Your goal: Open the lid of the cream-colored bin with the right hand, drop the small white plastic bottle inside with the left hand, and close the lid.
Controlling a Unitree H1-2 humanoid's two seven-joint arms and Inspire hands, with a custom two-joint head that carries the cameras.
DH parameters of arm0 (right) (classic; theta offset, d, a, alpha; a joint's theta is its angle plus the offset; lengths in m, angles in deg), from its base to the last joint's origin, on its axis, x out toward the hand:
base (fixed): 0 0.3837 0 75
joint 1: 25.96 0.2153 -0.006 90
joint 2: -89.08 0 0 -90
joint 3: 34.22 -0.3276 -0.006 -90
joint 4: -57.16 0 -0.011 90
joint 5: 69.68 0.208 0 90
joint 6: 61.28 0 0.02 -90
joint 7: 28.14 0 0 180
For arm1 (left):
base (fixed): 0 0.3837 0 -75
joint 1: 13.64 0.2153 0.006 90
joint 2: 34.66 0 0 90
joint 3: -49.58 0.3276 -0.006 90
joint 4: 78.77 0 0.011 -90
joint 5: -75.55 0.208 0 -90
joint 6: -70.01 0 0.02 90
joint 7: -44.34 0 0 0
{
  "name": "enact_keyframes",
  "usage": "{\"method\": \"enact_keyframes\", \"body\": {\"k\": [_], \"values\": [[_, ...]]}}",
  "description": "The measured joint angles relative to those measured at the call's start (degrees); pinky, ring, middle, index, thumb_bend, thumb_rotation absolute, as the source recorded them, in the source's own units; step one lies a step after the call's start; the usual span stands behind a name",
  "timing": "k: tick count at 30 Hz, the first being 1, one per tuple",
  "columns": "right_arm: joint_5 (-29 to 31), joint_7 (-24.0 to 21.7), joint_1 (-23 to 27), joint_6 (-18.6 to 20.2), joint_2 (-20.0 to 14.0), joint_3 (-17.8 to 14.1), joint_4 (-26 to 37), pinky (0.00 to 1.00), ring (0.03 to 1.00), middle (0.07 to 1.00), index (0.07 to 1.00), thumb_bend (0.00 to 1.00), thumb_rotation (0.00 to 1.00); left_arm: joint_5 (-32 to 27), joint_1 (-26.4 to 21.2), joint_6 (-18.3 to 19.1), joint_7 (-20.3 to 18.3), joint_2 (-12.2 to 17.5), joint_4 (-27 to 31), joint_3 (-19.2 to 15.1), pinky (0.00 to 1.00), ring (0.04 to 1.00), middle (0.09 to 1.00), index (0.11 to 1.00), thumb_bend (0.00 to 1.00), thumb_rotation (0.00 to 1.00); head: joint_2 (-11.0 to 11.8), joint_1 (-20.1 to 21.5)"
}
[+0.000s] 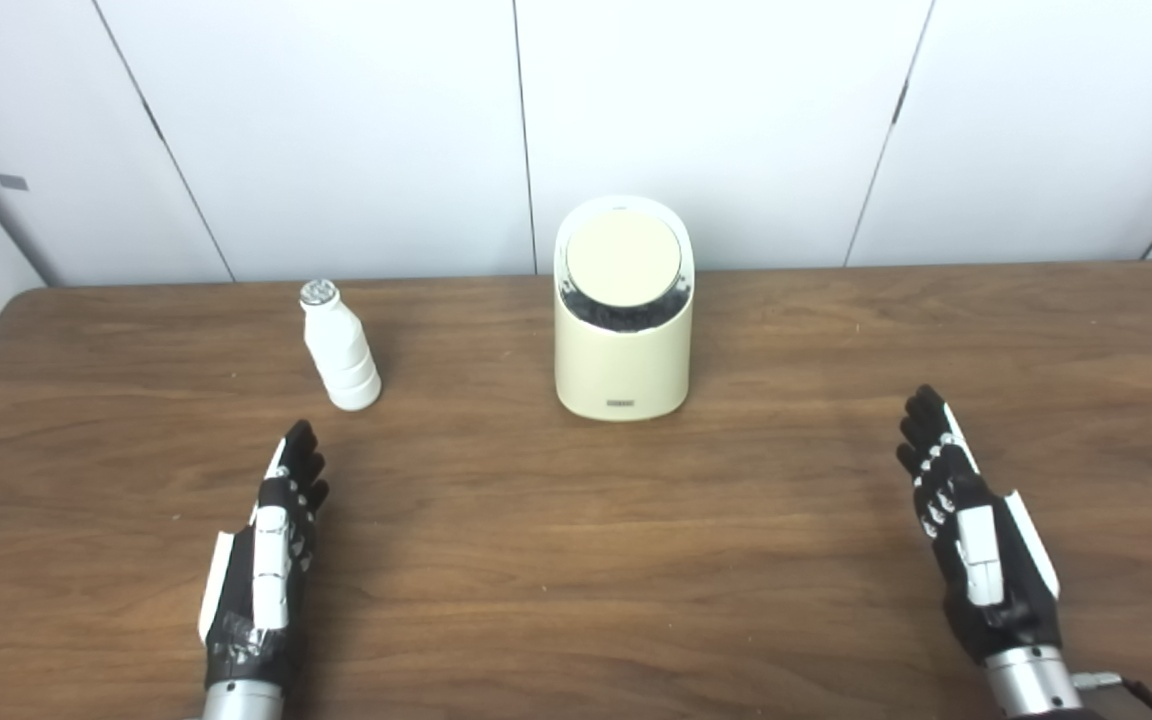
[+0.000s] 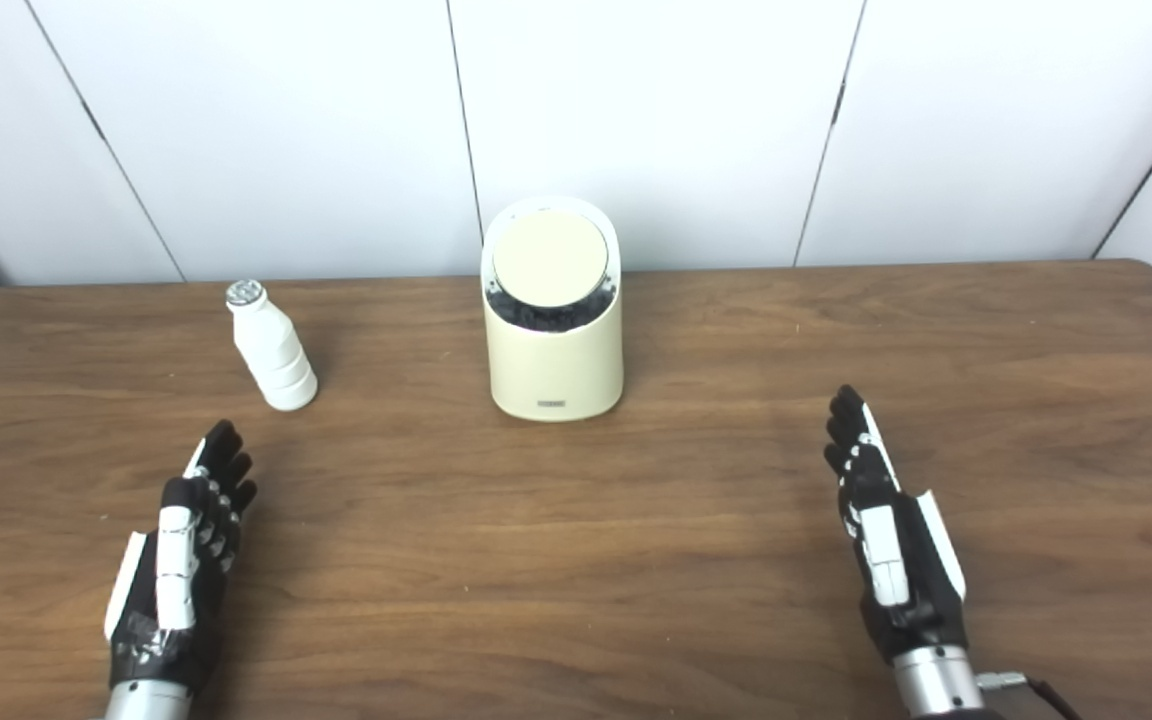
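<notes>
Both left hand and right hand open and empty; bottle just ahead of left looks light, slick, tippy, so grip mid-body.

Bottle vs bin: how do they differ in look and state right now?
The bottle is pure white, the bin cream. The bottle is slim with a narrow neck and silvery cap; the bin is wider and taller, topped by a round, slanted lid. The bottle stands just ahead of the left hand; the bin sits mid-table, farther from the right hand. Both stand upright on the table, untouched.
</notes>
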State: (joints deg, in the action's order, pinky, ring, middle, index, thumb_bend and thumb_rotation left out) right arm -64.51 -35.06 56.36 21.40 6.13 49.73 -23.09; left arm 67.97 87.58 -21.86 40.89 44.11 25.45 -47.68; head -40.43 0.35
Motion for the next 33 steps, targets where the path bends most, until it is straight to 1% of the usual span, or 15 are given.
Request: {"method": "enact_keyframes", "body": {"k": [5,9,20,24,26,28,31,32,33], "values": [[0.0,0.0,-0.1,-0.2,0.0,0.0,0.0,1.00,1.000,1.000,1.000,0.73,1.00,0.8,0.0,-1.4,-1.0,0.1,-0.3,0.0,1.00,1.000,1.000,1.000,0.49,1.00,-0.1,0.0],[0.0,0.0,-0.4,-0.5,0.0,0.0,0.1,1.00,1.000,1.000,1.000,0.72,1.00,0.8,0.0,-1.4,-1.4,0.2,-0.6,0.0,1.00,1.000,1.000,1.000,0.48,1.00,-0.3,0.0],[0.2,0.0,-0.5,-0.4,0.0,0.1,0.3,1.00,1.000,1.000,1.000,0.74,1.00,0.8,0.0,-1.4,-1.5,0.2,-0.8,-0.2,1.00,1.000,1.000,1.000,0.48,1.00,0.0,0.2],[-0.3,0.1,-0.7,0.4,0.0,0.3,0.7,1.00,1.000,1.000,1.000,0.74,0.99,0.7,0.0,-1.4,-1.5,0.2,-1.0,-0.2,1.00,1.000,1.000,1.000,0.47,1.00,0.4,0.6],[-3.1,0.4,-1.2,1.4,-0.1,0.7,1.3,1.00,1.000,1.000,1.000,0.77,0.96,0.7,0.0,-1.4,-1.5,0.2,-1.0,-0.2,1.00,1.000,1.000,1.000,0.47,1.00,0.6,0.8],[-5.3,0.6,-1.3,3.7,-0.3,0.9,1.9,1.00,1.000,1.000,1.000,0.79,0.85,0.7,0.0,-1.4,-1.5,0.2,-1.3,-0.2,1.00,1.000,1.000,1.000,0.50,1.00,0.9,1.0],[-5.9,0.8,-0.3,5.9,-0.9,0.6,2.6,1.00,1.000,1.000,1.000,0.76,0.78,0.8,0.2,-1.4,-1.5,0.1,-1.6,-0.1,1.00,1.000,1.000,1.000,0.50,1.00,1.1,1.1],[-6.6,1.1,0.5,6.2,-1.2,0.6,2.6,1.00,1.000,0.997,1.000,0.76,0.76,0.9,0.2,-1.4,-1.5,0.1,-1.6,-0.1,1.00,1.000,1.000,1.000,0.50,1.00,1.1,1.2],[-7.6,1.5,1.5,6.6,-1.4,0.6,2.6,1.00,1.000,0.992,1.000,0.79,0.76,1.0,0.2,-1.5,-1.4,0.1,-1.7,0.0,1.00,1.000,1.000,1.000,0.50,1.00,1.1,1.2]]}}
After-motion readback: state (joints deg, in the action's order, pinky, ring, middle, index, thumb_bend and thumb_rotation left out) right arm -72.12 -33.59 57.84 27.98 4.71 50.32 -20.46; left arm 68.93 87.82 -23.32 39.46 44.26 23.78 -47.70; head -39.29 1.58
